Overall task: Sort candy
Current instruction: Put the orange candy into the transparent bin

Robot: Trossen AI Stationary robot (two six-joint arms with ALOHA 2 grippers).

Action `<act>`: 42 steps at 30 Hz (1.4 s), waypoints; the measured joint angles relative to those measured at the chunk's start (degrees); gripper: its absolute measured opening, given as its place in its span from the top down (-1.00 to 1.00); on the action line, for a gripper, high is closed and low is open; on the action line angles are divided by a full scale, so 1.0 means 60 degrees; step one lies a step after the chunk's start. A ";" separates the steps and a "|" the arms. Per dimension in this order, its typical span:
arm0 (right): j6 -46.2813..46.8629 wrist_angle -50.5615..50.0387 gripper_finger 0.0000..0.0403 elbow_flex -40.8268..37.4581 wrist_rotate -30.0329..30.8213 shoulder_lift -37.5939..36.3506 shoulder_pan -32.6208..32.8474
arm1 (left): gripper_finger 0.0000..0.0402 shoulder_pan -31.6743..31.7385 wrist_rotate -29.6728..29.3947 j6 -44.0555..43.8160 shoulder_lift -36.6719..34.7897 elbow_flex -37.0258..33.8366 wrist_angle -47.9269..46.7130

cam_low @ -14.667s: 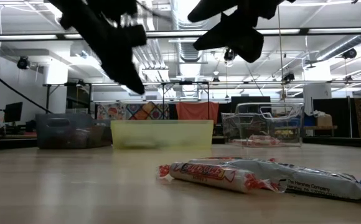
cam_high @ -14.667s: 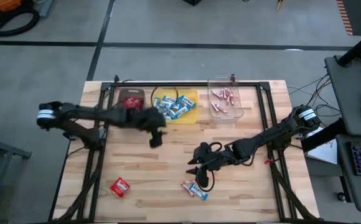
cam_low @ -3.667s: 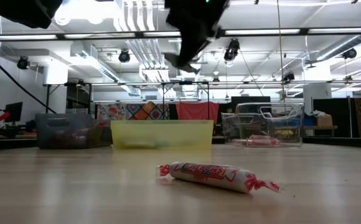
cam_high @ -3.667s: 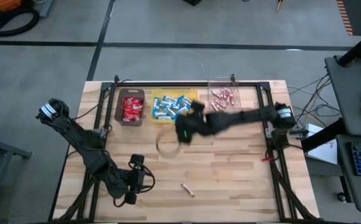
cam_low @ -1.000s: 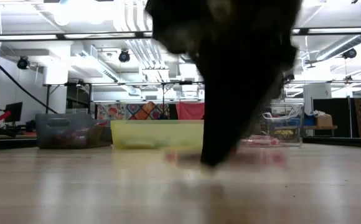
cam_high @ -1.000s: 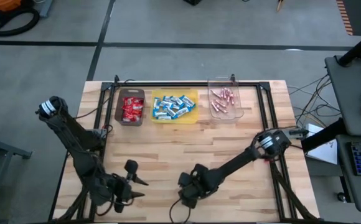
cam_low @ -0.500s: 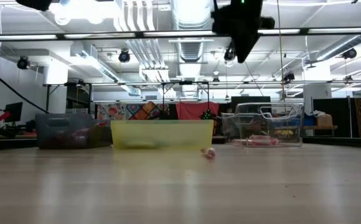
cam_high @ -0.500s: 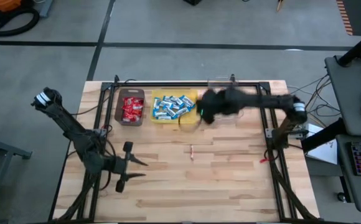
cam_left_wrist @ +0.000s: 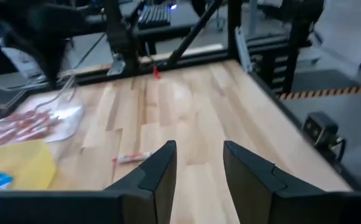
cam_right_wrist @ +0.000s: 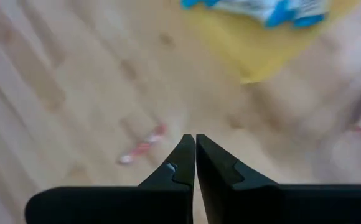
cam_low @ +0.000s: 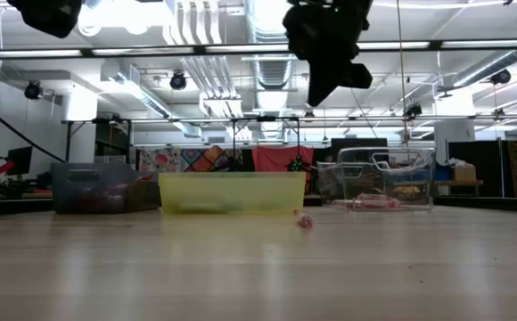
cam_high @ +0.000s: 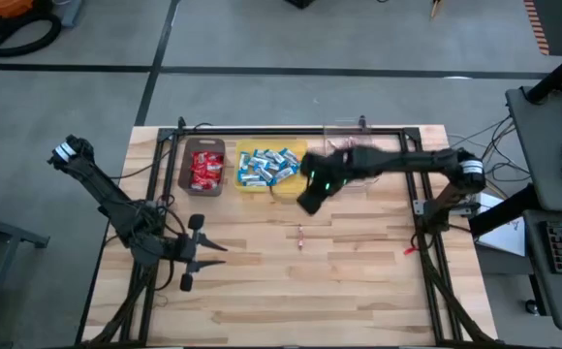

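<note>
The right gripper (cam_high: pixel 312 201), fingers pressed together on nothing, hangs above the table near the yellow bin (cam_high: pixel 272 166). The left gripper (cam_high: pixel 209 263) waits parted at the near left. One pink stick (cam_high: pixel 300 237) lies loose mid-table; sorting looks nearly done. Red packets (cam_high: pixel 203 169) fill the brown bin (cam_high: pixel 183 167), blue bars (cam_high: pixel 266 165) the yellow, sticks the clear bin (cam_high: pixel 357 177).

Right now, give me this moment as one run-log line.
left claw: open, empty, near table's front-left | right claw: shut, empty, above table by yellow bin | pink candy stick: loose on table, unsorted
</note>
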 joint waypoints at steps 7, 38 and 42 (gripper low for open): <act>0.3810 -0.0020 0.94 -0.0072 0.0278 0.1187 0.1813 | 0.49 0.0000 -0.0146 0.0444 -0.0014 0.1066 -0.2280; 0.4598 -0.0104 0.69 0.2540 0.0496 0.5824 0.2375 | 0.56 0.0011 -0.0149 0.1338 -0.0010 0.1071 -0.2942; 0.4283 -0.0045 0.90 0.2537 0.0513 0.5792 0.2419 | 0.56 0.0011 -0.0153 0.1338 -0.0010 0.1045 -0.2951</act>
